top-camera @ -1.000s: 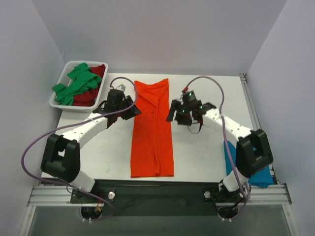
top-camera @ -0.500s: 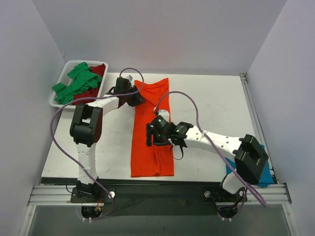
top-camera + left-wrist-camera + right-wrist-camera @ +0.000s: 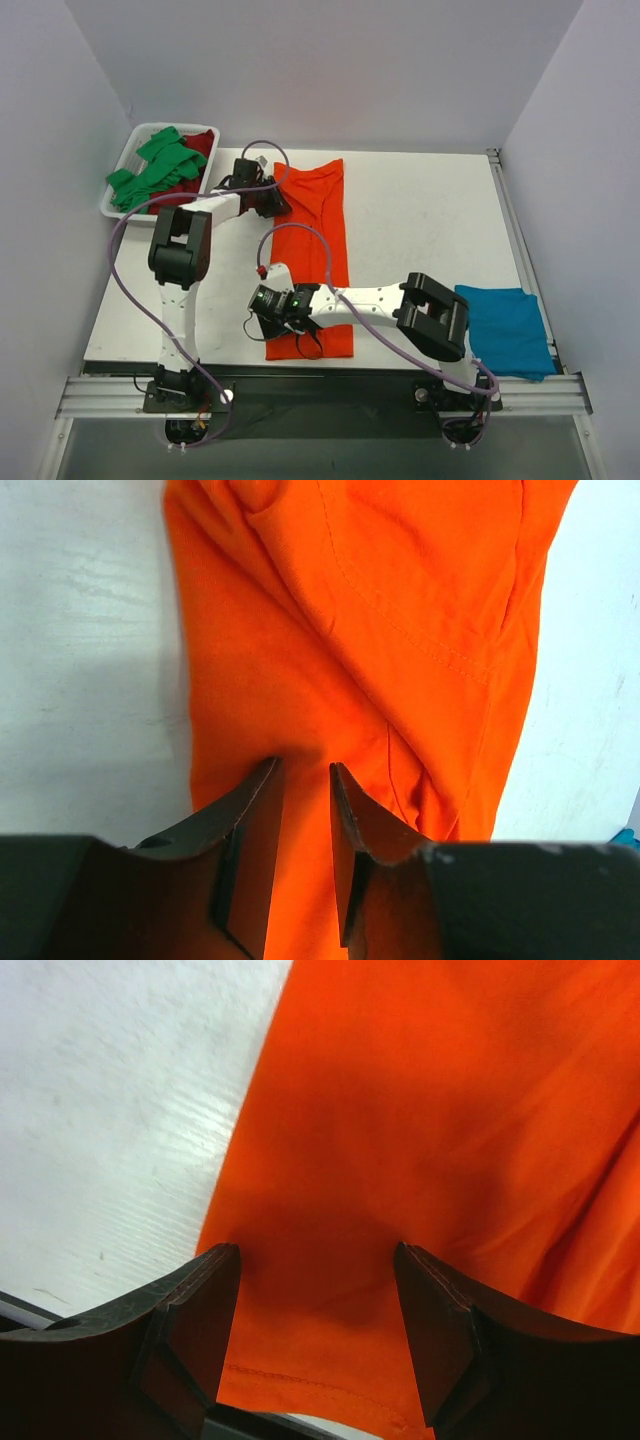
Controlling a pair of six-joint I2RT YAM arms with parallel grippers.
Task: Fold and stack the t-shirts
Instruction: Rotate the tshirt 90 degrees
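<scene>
A bright orange t-shirt (image 3: 315,250) lies folded into a long strip down the middle of the table. My left gripper (image 3: 272,200) sits low at its far left edge. In the left wrist view the gripper (image 3: 300,765) has its jaws a narrow gap apart over the orange cloth (image 3: 400,600). My right gripper (image 3: 270,303) is at the shirt's near left corner. In the right wrist view it (image 3: 318,1250) is wide open over the hem (image 3: 450,1090). A teal blue t-shirt (image 3: 505,330) lies folded at the near right. Green (image 3: 155,170) and dark red (image 3: 200,143) t-shirts lie in the tray.
The white tray (image 3: 140,219) stands at the far left corner, beside the left arm. The right arm stretches across the near part of the table, over the orange shirt's lower end. Grey walls close in the left, far and right sides.
My right gripper has swept from the shirt's right side across to its near left corner, uncovering the teal shirt. My left gripper moved to the far left edge and stayed there.
</scene>
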